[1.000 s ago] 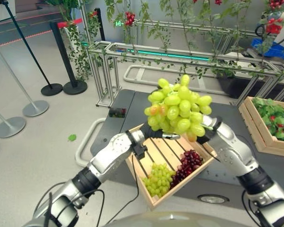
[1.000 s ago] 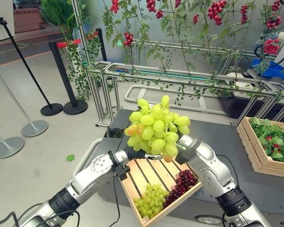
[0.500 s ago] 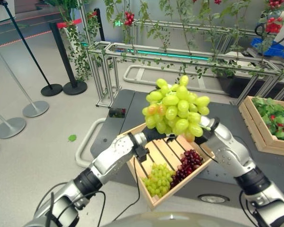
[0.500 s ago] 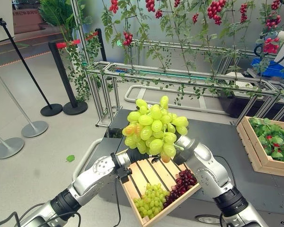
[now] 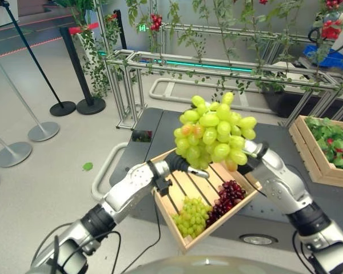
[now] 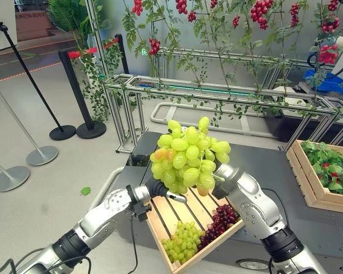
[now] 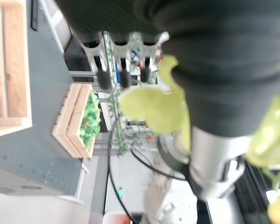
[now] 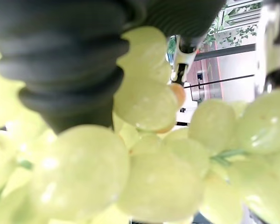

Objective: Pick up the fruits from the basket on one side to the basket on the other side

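**large green grape bunch held by the right hand alone above the slatted crate**

the large green bunch (image 5: 214,134) is held aloft over the wooden crate (image 5: 186,242), supported by the right hand only; the left hand (image 5: 186,166) reaches under it with straight fingers, open beneath the fruit; the right hand (image 6: 224,181) sits behind the grapes, holding the bunch; judged step: transfer in mid-carry; the next move calls for bringing the open left hand to the bunch and closing it there; counts: three grape bunches, one raised, one small green bunch (image 5: 190,216) and one dark red bunch (image 5: 226,198) lying in the crate; one further crate of greens (image 5: 330,145) at the robot's right.
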Tool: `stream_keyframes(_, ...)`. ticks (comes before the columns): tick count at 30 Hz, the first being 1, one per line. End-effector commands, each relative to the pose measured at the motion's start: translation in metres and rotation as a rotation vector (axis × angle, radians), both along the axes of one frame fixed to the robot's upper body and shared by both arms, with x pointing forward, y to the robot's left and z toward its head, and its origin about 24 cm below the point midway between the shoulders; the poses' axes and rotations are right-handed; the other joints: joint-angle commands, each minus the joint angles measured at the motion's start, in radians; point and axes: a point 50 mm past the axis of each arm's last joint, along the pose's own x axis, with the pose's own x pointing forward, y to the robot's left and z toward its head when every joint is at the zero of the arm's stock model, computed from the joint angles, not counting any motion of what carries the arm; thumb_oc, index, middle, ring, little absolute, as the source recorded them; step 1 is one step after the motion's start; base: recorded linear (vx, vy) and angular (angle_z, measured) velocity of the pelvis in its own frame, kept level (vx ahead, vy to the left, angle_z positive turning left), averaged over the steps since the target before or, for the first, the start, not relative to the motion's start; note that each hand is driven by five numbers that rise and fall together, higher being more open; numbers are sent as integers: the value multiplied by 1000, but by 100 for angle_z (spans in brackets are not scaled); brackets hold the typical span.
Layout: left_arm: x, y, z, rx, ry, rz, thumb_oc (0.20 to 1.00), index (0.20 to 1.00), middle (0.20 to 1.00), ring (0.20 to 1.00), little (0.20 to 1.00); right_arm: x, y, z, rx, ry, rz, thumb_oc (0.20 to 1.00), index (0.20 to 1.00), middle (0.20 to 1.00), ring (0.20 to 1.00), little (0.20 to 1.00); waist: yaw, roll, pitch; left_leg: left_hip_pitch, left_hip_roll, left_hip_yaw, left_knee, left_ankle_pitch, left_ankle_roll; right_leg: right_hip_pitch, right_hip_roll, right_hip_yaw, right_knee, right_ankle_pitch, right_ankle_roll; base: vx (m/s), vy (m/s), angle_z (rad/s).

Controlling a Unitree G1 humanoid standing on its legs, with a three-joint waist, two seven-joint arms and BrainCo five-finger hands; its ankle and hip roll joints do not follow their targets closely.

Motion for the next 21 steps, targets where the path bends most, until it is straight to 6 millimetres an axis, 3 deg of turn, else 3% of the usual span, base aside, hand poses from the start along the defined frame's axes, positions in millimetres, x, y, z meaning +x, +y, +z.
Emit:
stream_keyframes(1, 12, 9, 25, -107, -91, 19, 1000, 1000, 1000, 1000, 1000, -1, -14, 39, 78, -204, -48, 200, 200, 200, 200, 200, 3, -22, -3, 42, -68, -62, 45, -133, 84, -44, 41, -40, 122, -69, -6, 0, 0, 0)
stream_keyframes(9, 6, 4, 22, -248, 14, -6, 1000, 1000, 1000, 1000, 1000, -3, -11, 37, 95, -196, -29, 200, 200, 200, 200, 200, 2, -27, -5, 40, -68, -64, 45, -134, 84, -45, 43, -37, 123, -70, -7, 0, 0, 1)
stream_keyframes(19, 5, -6, 24, -303, 60, -48, 1000, 1000, 1000, 1000, 1000, -3, -5, 33, 103, -178, -1, 200, 200, 200, 200, 200, 0, -31, -5, 41, -69, -63, 47, -136, 85, -45, 44, -34, 123, -71, -7, 0, 0, 0)
stream_keyframes(21, 6, -20, 30, -329, 60, -79, 1000, 1000, 1000, 1000, 1000, -3, 2, 31, 115, -169, 24, 200, 200, 200, 200, 200, -2, -31, -6, 42, -68, -60, 48, -136, 86, -46, 43, -33, 124, -71, -7, 0, 0, 0)
